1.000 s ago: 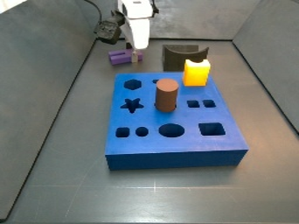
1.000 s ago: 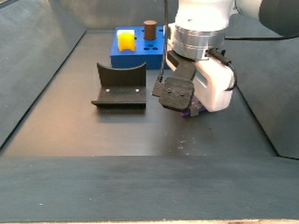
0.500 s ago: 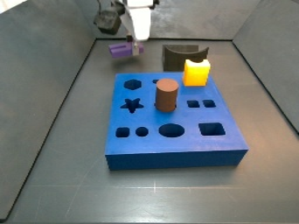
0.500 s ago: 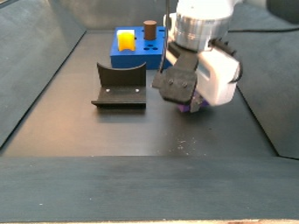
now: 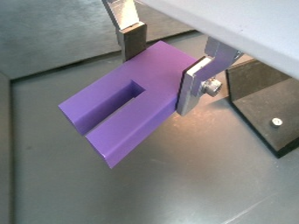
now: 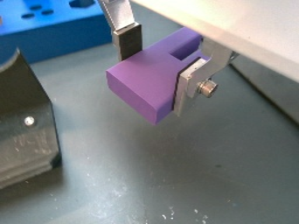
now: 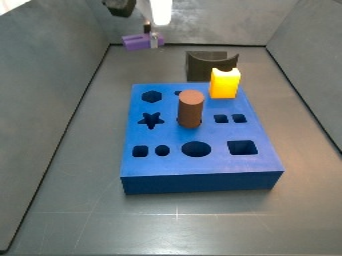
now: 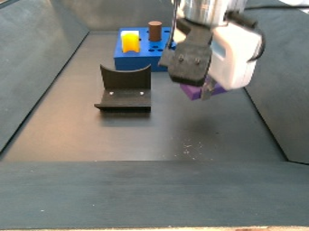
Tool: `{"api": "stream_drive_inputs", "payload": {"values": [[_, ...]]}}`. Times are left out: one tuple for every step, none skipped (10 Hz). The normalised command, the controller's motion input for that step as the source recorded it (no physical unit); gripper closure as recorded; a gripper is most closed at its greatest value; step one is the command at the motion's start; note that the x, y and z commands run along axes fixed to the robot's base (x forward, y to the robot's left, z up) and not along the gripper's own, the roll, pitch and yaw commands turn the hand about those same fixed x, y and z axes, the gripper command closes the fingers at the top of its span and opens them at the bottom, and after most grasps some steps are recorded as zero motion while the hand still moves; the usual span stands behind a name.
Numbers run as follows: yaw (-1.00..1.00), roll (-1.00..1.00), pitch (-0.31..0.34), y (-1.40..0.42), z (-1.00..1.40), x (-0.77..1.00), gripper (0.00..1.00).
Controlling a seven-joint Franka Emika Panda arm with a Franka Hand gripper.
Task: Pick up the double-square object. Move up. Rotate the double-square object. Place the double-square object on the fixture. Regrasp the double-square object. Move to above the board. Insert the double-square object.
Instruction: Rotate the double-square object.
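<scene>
In a side view the gripper [image 7: 156,36] holds the purple block [image 7: 140,42] above the floor, behind the board [image 7: 201,140]. The fixture [image 7: 205,64] stands just behind the yellow block [image 7: 225,82]; a brown cylinder [image 7: 190,109] stands in the board.

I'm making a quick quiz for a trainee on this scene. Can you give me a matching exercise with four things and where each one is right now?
Things:
1. double-square object
2. brown cylinder
3. yellow block
4. fixture

Places:
A. standing on the floor beside the board
B. upright in the middle of the board
C. held off the floor between the fingers of the gripper
D. at the board's far edge, next to the fixture

Pairs: 1-C, 2-B, 3-D, 4-A
</scene>
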Motion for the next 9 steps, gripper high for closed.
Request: {"api": "stream_drive_inputs", "payload": {"values": [[0.01,0.01,-0.025,0.01,-0.08,-0.38,1.00],[0.00,0.02,-0.052,0.01,-0.07,-0.30,1.00],[-1.00,0.00,0.000,0.00,0.00,0.00,1.00],[-1.00,0.00,-0.001,0.00,0.02,0.04,1.00],[-1.00,0.00,0.000,0.01,0.01,0.05,1.00],[-1.00,0.00,0.001,0.01,0.00,0.04,1.00],[-1.00,0.00,0.001,0.01,0.00,0.03,1.00],[-1.00,0.00,0.001,0.02,0.00,0.02,1.00],[-1.00,0.00,0.002,0.02,0.00,0.02,1.00]]}}
